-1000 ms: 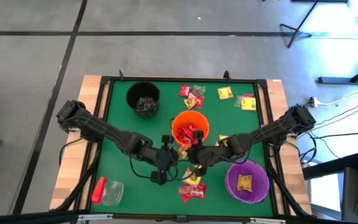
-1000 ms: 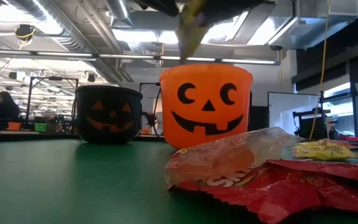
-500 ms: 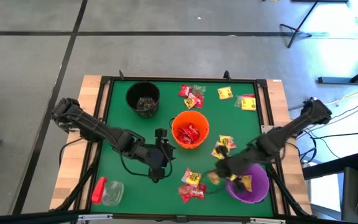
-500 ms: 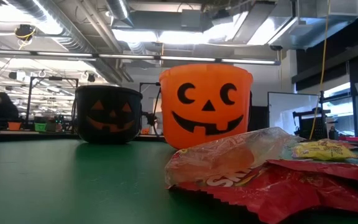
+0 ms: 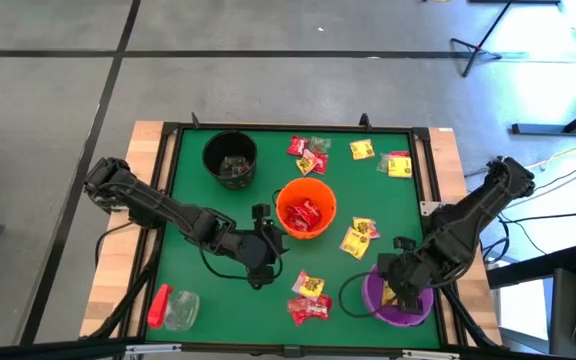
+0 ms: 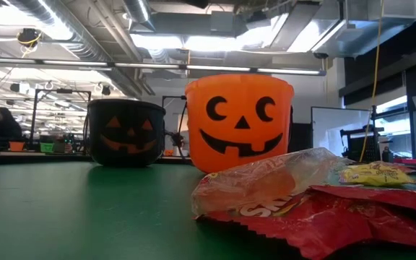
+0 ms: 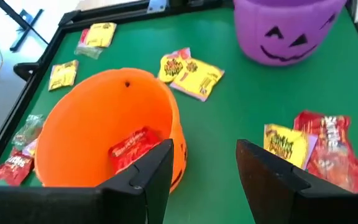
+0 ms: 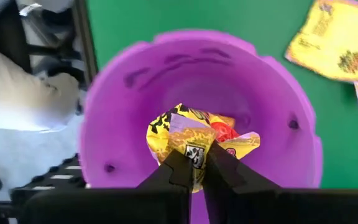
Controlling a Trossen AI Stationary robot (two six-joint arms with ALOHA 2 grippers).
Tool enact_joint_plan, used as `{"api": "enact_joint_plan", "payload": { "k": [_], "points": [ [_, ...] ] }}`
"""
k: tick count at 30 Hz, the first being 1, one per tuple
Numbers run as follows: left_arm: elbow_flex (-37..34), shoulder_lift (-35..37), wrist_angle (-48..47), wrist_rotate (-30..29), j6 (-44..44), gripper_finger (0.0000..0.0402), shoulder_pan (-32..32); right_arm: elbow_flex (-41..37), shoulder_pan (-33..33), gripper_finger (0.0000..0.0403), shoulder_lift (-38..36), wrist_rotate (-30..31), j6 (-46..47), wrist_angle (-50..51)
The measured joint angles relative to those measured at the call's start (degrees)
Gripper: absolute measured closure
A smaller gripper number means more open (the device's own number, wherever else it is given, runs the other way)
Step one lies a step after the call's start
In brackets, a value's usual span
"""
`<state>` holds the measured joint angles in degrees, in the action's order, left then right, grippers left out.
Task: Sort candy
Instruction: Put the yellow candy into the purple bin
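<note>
Candy packets lie scattered on the green table: two yellow ones (image 5: 358, 238) beside the orange bucket (image 5: 305, 208), red and yellow ones (image 5: 310, 297) near the front edge, and more at the far side (image 5: 308, 155). My right gripper (image 8: 197, 163) hovers over the purple bucket (image 5: 400, 300), shut on a yellow packet (image 8: 179, 134). My left gripper (image 7: 204, 168) is open, low beside the orange bucket (image 7: 110, 137), which holds red candy (image 7: 132, 146). It touches nothing. My right gripper pinches the yellow packet between its two fingers by a crumpled edge (image 8: 196, 152), coming from above and pointing down. The packet is lifted clear and sits over the opening of the purple bucket (image 8: 135, 81).
A black bucket (image 5: 230, 158) stands at the far left with some candy inside. A red-capped clear jar (image 5: 173, 308) lies at the near left corner. A raised black frame (image 5: 163, 180) borders the table. In the low view, red packets (image 6: 323, 217) lie close in front.
My right gripper has carried the yellow packet from beside the orange bucket toward the table's right and near edge, ending over the purple bucket. It has stayed shut on the packet. My left gripper has kept roughly in place.
</note>
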<state>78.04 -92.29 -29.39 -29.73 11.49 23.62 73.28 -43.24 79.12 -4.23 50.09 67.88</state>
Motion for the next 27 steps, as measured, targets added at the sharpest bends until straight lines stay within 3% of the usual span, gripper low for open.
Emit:
{"api": "enact_joint_plan", "payload": {
  "k": [13, 22, 27],
  "points": [
    [-0.07, -0.02, 1.69, 2.18, -0.03, 0.0232, 0.02, -0.01, 0.15, 0.0375, 0.53, 0.66, 1.02, 0.46],
    [-0.07, -0.02, 1.62, 1.74, -2.04, 0.0232, -0.11, -0.01, 0.46, 0.0255, 0.53, 1.62, 0.1, 0.86],
    [-0.07, -0.02, 1.62, 1.43, -3.04, 0.0232, -0.24, -0.01, 2.32, 0.0218, 0.39, -1.14, 0.69, 1.23]
  ]
}}
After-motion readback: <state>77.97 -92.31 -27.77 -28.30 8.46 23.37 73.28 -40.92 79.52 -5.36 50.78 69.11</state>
